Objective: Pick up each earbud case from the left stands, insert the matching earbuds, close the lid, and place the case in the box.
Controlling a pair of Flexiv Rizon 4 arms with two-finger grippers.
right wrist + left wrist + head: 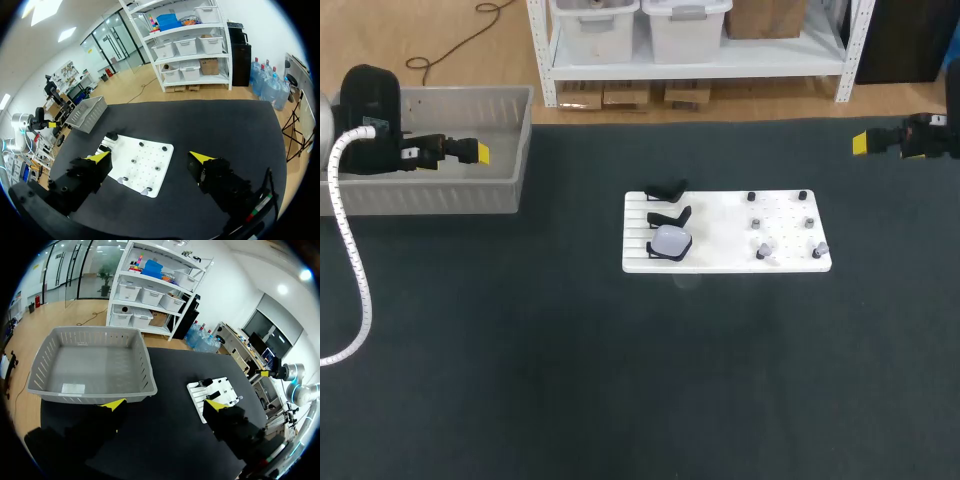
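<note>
One case waiting on the board, both claws hanging released.

On the dark surface (620,380) a white board (720,235) is lying near the middle. A pale earbud case (671,241) is sitting on the nearest of the left stands. The two black stands (669,215) behind it are standing bare. Small earbuds (761,251) are resting across the board's right half, too small to tell apart. Farther back, the left claw (478,152) is hanging over the grey box (520,140) at the far left, fingers spread wide with nothing between them. The right claw (860,144) is hanging at the far right, well apart from the board, likewise spread and gripping nothing.
</note>
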